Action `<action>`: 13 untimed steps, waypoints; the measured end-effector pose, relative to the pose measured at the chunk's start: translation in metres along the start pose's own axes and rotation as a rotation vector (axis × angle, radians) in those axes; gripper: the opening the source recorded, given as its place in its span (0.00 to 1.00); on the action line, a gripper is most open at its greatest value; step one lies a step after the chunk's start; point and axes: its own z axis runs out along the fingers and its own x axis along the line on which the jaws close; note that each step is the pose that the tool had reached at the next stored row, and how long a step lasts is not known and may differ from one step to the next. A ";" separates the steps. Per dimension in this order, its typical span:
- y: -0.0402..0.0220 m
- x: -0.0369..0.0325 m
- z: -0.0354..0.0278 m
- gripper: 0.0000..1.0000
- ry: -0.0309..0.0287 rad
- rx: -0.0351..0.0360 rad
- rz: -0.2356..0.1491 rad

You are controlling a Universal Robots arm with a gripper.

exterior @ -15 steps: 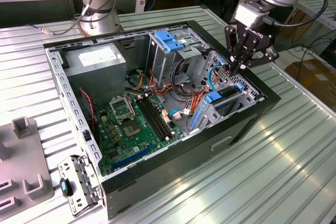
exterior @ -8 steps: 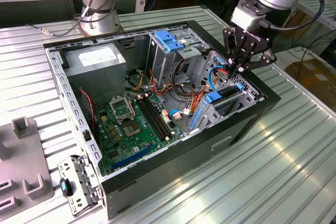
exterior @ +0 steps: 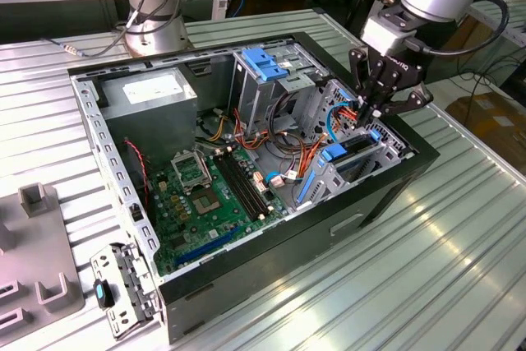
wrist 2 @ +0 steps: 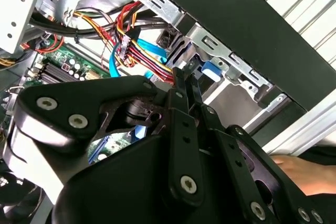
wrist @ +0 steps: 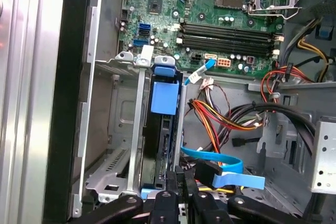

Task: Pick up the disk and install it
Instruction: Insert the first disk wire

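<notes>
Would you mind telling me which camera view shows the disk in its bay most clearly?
The first wrist view: the disk stands edge-on in its bay, its blue carrier frame plain, the gripper at its end. The exterior view shows it partly hidden by the bay. The second wrist view shows a blue tab.

Bright, even overhead light; glare on the ribbed table (exterior: 427, 277).

green motherboard (exterior: 205, 195) inside open computer case (exterior: 271, 244) on ribbed table (exterior: 444, 269).
</notes>
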 end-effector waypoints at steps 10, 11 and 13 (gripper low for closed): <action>0.0040 0.0048 0.0024 0.17 0.0001 -0.0003 0.018; 0.0041 0.0061 0.0024 0.17 0.0001 -0.0003 0.019; 0.0045 0.0085 0.0024 0.17 0.0003 -0.0004 0.024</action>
